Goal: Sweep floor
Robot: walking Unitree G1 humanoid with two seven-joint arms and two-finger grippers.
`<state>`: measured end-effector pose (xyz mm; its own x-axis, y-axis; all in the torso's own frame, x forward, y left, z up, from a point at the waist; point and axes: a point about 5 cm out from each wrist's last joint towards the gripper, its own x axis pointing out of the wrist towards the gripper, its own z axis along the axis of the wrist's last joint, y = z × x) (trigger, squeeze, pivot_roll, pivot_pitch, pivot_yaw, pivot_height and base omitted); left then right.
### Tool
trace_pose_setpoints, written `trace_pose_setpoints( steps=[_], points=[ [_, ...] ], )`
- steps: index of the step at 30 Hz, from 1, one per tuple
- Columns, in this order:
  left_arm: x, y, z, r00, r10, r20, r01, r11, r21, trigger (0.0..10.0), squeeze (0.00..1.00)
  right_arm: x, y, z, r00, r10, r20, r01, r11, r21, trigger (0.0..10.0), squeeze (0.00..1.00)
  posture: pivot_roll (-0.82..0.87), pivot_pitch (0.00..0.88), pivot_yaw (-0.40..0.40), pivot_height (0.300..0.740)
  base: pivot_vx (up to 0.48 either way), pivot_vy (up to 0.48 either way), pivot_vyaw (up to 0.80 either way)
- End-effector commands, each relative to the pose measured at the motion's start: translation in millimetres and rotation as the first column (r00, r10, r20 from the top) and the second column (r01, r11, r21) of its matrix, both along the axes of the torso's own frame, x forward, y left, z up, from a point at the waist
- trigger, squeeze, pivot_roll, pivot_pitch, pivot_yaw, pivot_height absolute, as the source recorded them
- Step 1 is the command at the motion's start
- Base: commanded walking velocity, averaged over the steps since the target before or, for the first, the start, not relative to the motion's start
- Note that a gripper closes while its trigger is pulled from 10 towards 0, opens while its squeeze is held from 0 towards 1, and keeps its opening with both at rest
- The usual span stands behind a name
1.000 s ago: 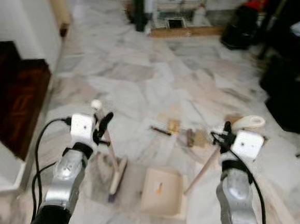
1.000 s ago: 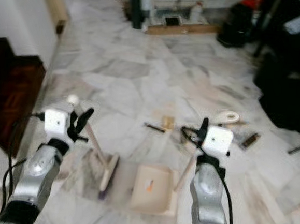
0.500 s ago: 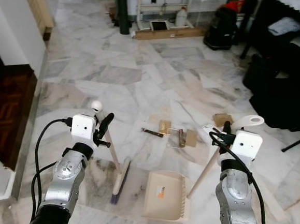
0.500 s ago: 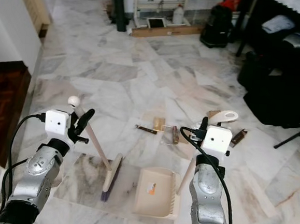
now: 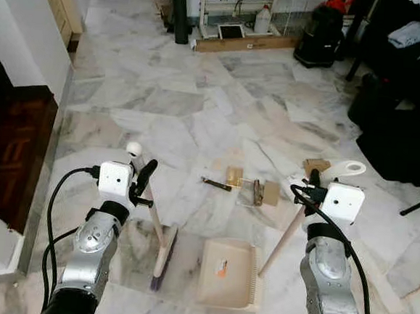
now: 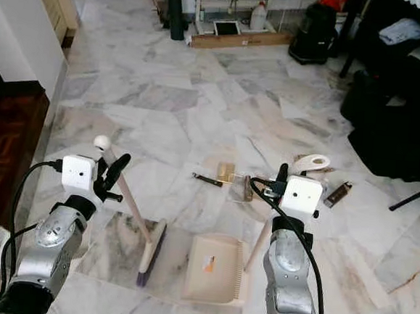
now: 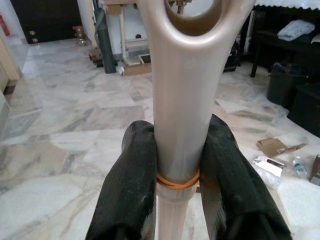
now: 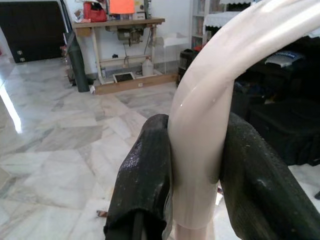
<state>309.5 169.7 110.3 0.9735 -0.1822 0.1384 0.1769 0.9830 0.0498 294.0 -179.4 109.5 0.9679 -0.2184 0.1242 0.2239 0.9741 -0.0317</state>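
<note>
Broom (image 5: pixel 160 249) head sits on the marble floor (image 5: pixel 198 120), left of the dustpan (image 5: pixel 228 273). Left gripper (image 5: pixel 141 184) squeezes the broom stick; right gripper (image 5: pixel 311 185) squeezes the dustpan handle. Trash bits (image 5: pixel 249 190) lie beyond them. The robot's view steadied, so sweeping can start.

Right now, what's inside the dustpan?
Inside the dustpan, held by the right claw, only an orange-and-white sticker shows. The brush lies beside it.
</note>
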Motion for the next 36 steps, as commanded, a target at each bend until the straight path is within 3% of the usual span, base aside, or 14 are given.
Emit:
trace_pose_setpoints(
  steps=[1,36],
  points=[
    [-0.6,1.9,9.2,0.999,0.004,0.042,-0.004,1.0,0.008,10.0,0.0,0.8,-0.1,10.4,0.999,0.001,0.043,-0.001,1.0,-0.003,10.0,0.0,-0.03,0.087,0.023,0.74,0.0,0.0,0.0],
    [-1.3,1.9,9.6,0.999,0.013,0.047,-0.013,1.0,0.01,10.0,0.0,1.6,0.1,11.0,0.999,0.011,0.041,-0.011,1.0,-0.007,10.0,0.0,-0.03,0.084,0.015,0.74,0.0,-0.007,0.0]
  ],
)
